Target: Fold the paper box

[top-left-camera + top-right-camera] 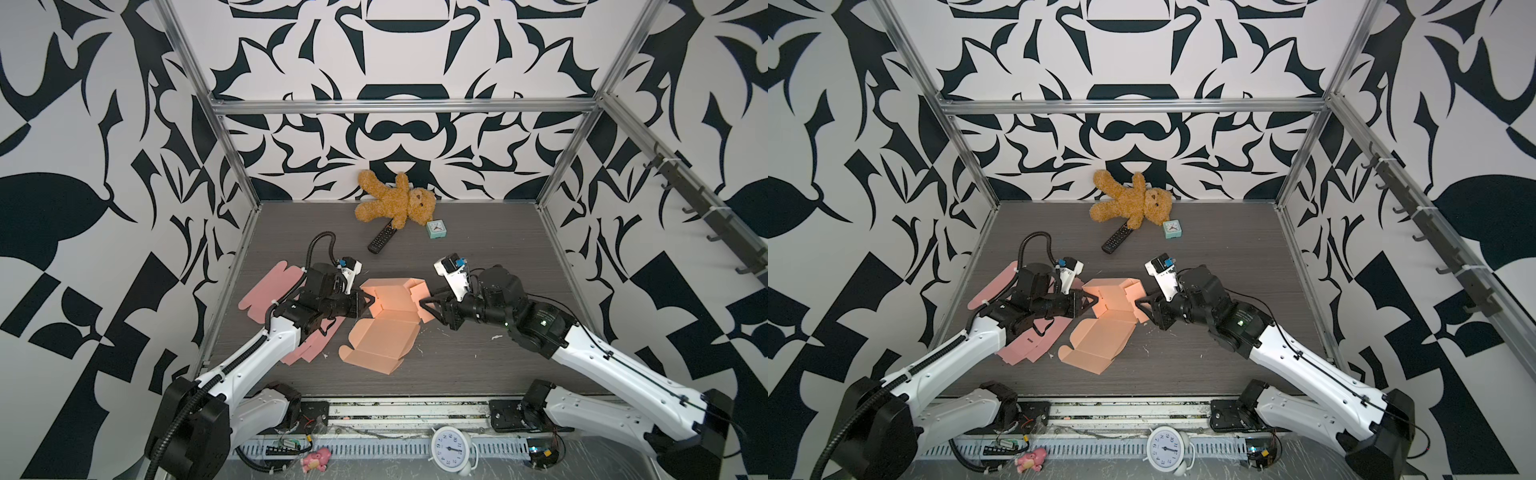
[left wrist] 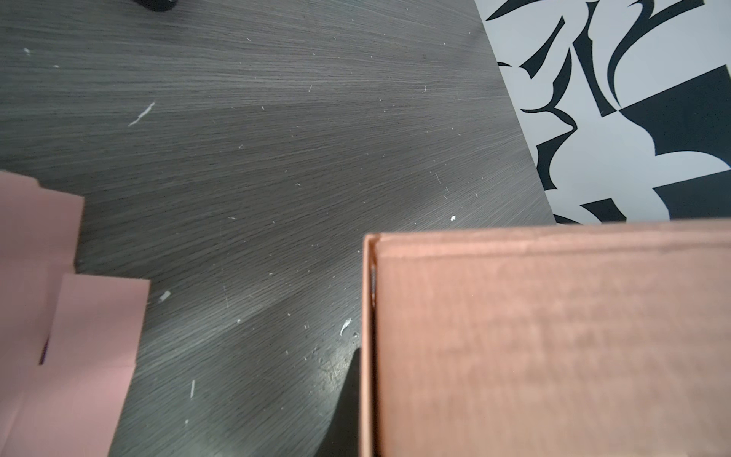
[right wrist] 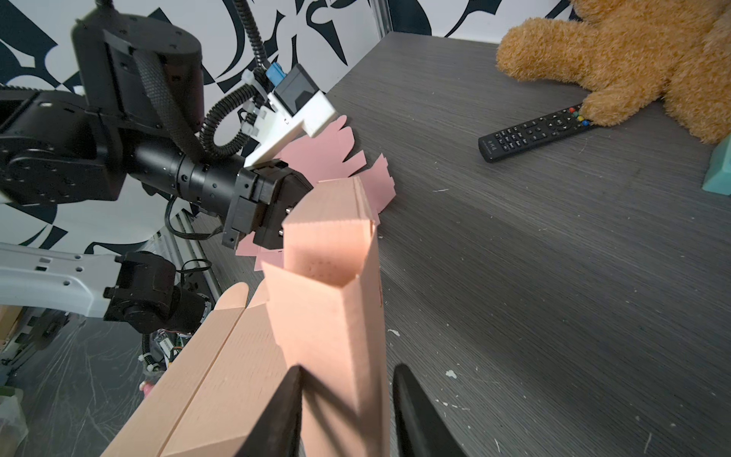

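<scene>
Two robot arms are seen from above, reaching inward over a dark grey wood-grain counter (image 1: 478, 257). At the far left, several flat pink cardboard blanks (image 1: 266, 291) are spread on the counter, partly covered by the left arm. The left gripper (image 1: 372, 302) is closed tight on the raised left wall of the paper box (image 1: 382, 332). In the left wrist view that wall is seen close up as a doubled-over edge.

The peach-coloured paper box is placed near the middle of the counter, between the two grippers. It is half assembled: the back and side walls are stood up, while the lid panel is laid flat toward the near edge.

Behind the box, near the far wall, a black remote control (image 1: 380, 237), a brown teddy bear (image 1: 395, 203) and a small mint-green clock (image 1: 435, 229) are found, the bear's paw resting on the remote.

To the right, the right gripper (image 3: 347, 368) is held partly open. Its two black fingers (image 3: 415, 411) are set on either side of the box's upright right wall, with a gap left at one finger.
</scene>
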`<action>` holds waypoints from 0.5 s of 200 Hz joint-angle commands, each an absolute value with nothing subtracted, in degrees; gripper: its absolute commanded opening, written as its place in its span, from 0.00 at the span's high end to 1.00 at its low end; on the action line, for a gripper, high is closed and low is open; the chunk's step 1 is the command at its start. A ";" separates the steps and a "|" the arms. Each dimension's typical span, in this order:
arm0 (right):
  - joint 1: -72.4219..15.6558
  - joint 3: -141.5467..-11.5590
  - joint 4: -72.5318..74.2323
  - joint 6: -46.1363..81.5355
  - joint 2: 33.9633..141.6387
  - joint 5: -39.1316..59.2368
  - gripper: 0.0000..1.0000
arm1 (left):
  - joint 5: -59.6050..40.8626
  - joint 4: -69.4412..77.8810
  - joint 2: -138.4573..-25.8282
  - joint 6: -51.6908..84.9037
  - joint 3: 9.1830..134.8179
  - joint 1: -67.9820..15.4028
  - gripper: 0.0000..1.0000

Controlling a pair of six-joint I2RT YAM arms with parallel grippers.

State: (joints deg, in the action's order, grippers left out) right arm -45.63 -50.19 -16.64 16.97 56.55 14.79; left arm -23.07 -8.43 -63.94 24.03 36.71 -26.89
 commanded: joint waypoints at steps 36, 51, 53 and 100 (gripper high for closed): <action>-45.67 -54.62 -18.10 18.37 61.39 10.04 0.64 | -18.54 -9.32 -67.24 22.85 39.19 -26.72 0.97; -45.74 -55.22 -19.14 18.73 61.89 8.02 0.64 | -17.40 -9.14 -67.90 23.18 39.17 -26.71 0.98; -45.76 -55.33 -19.33 18.81 62.05 7.76 0.64 | -17.16 -9.16 -68.00 23.31 39.13 -26.72 0.98; -46.14 -56.51 -20.24 20.63 65.81 4.67 0.65 | -10.82 -8.57 -69.70 24.86 40.20 -27.70 0.99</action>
State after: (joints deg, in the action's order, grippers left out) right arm -45.76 -53.91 -19.92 19.14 64.51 7.81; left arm -15.14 -8.86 -68.86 24.03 38.04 -27.03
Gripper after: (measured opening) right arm 0.351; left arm 0.093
